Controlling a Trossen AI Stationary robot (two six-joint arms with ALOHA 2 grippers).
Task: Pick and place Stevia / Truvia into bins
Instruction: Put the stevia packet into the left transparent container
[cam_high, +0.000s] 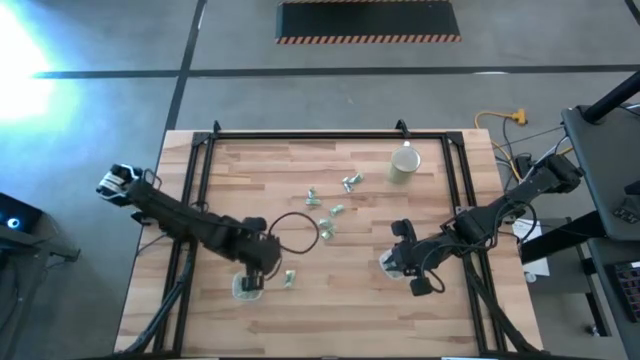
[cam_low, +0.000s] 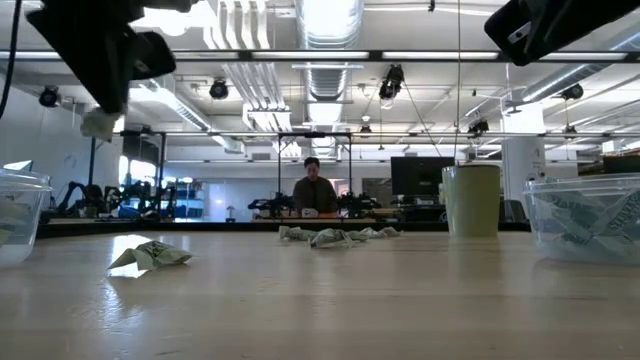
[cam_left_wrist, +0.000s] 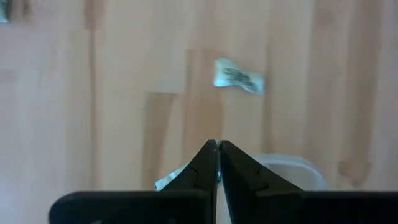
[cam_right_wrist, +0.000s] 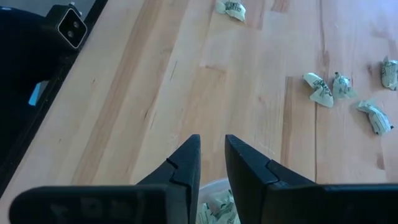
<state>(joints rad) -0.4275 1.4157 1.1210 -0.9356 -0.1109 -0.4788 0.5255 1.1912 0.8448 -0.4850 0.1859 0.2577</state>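
Green sachet (cam_left_wrist: 239, 76) beyond left tool (cam_left_wrist: 218, 147) (apart)

No text, brand or number can be read. The sachets (cam_right_wrist: 321, 89) on the tabletop (cam_right_wrist: 186, 74) carry dark print, as does the one (cam_left_wrist: 239, 76) in the left wrist view, but it is too small to make out.

The left tool (cam_high: 250, 281) hangs directly over one bin (cam_high: 245, 289) near the front edge of the bench (cam_high: 330, 310), with a lone sachet (cam_high: 289, 278) just to its right. The right tool (cam_high: 398, 262) hangs over the other bin (cam_high: 390, 265), which holds sachets. Between and behind both tools lie scattered sachets (cam_high: 328, 215); the cup (cam_high: 404, 165) stands behind the right tool, well apart.
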